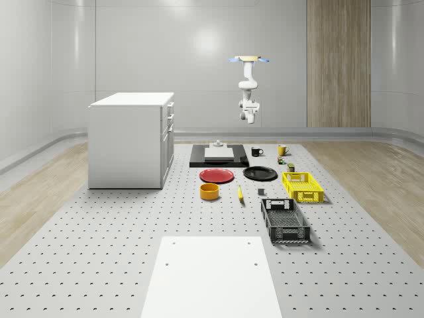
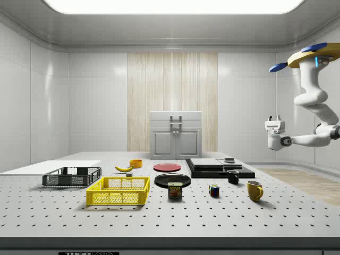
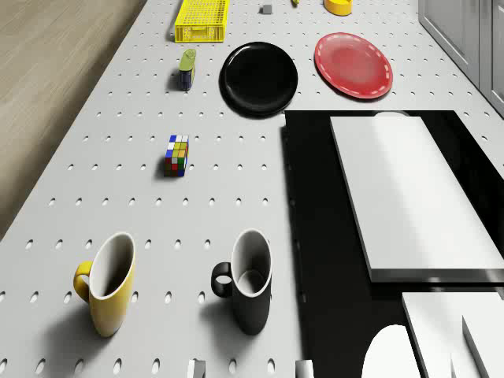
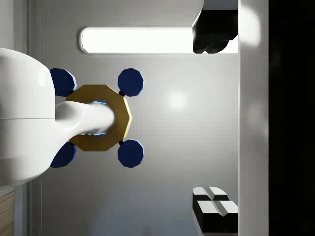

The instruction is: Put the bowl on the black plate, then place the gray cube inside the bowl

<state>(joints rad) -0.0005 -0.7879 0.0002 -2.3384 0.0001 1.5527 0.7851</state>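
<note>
Your surface (image 1: 99, 265) is a pale perforated board in a grey-walled room with a wood panel behind. The drone (image 1: 249, 59) hovers high past the far end, beyond the black slab (image 1: 218, 156); the hand (image 1: 249, 118) hangs in the air there, and you cannot tell whether it is spread. The bowl (image 1: 210, 191) sits before the red plate (image 1: 217, 175), apart from the black plate (image 1: 260, 173). The gray cube (image 1: 261, 192) is tiny, near the yellow crate (image 1: 302, 186)
</note>
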